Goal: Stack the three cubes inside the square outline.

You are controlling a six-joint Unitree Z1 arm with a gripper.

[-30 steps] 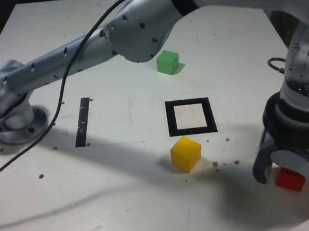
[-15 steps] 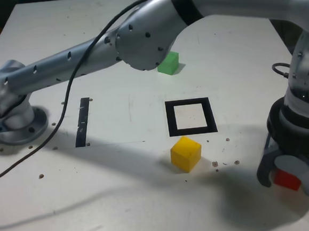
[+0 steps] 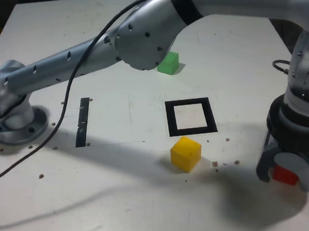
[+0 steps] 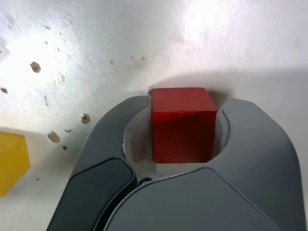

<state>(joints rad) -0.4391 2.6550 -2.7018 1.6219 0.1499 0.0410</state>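
Note:
My gripper (image 3: 285,173) is at the exterior view's lower right, low over the table and shut on the red cube (image 3: 284,175). The wrist view shows the red cube (image 4: 183,125) sitting between the two grey jaws of the gripper (image 4: 183,102), with its shadow on the table beyond. The yellow cube (image 3: 186,153) lies on the table just in front of the square outline (image 3: 190,102) and peeks in at the wrist view's edge (image 4: 9,161). The green cube (image 3: 168,63) stands behind the outline, partly tucked under the arm's elbow. The outline's white centre is bare.
A straight black tape strip (image 3: 82,122) lies to the exterior view's left of the outline. The arm's base (image 3: 16,123) sits at the far left with a black cable (image 3: 62,101) trailing off it. Small dark specks dot the tabletop.
The gripper with the red cube has shifted slightly to the exterior view's left. The arm's elbow has come down over the green cube's edge.

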